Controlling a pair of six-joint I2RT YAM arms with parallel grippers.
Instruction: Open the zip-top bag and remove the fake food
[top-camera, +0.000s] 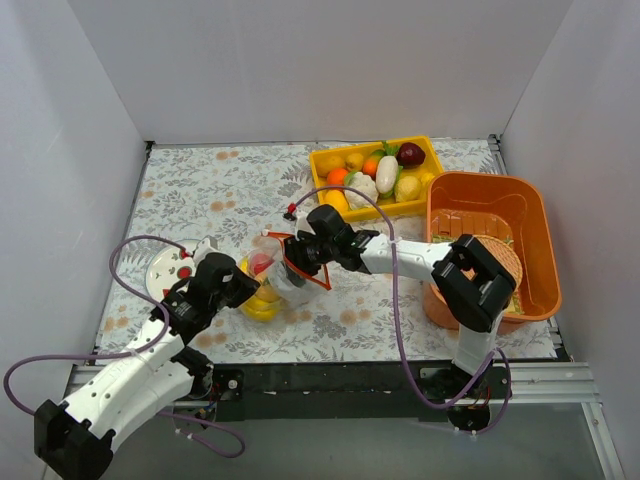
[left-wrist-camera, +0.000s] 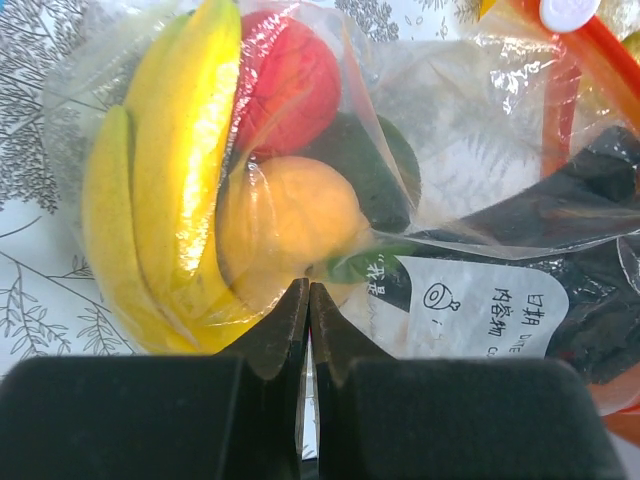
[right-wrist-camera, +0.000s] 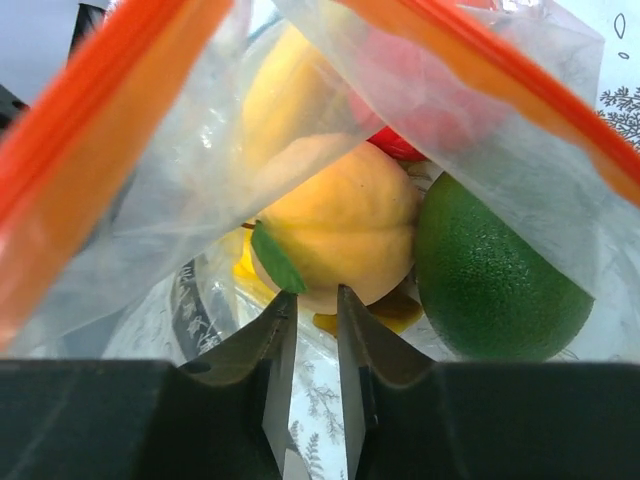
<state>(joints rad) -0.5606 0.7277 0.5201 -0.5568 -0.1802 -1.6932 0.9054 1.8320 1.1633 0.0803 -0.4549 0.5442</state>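
The left end effector (left-wrist-camera: 308, 300) is pinched closed on the clear film at the side of the zip-top bag (left-wrist-camera: 470, 140), probably to anchor it while the other arm works at the mouth. The fake food is inside the bag: a banana bunch (left-wrist-camera: 170, 170), a red fruit (left-wrist-camera: 290, 85), a peach-coloured fruit (right-wrist-camera: 340, 225) and a green fruit (right-wrist-camera: 500, 270).

The right end effector (right-wrist-camera: 312, 320) sits in the open mouth, with the orange zip strip (right-wrist-camera: 90, 130) flaring on either side. Its fingers are a narrow gap apart (nothing solid between them), aimed at the peach-coloured fruit.

Loose film crowds that approach. A yellow tray (top-camera: 322, 160) of other toy food, an orange tub (top-camera: 540, 240) and a white plate (top-camera: 160, 268) stand elsewhere on the table.
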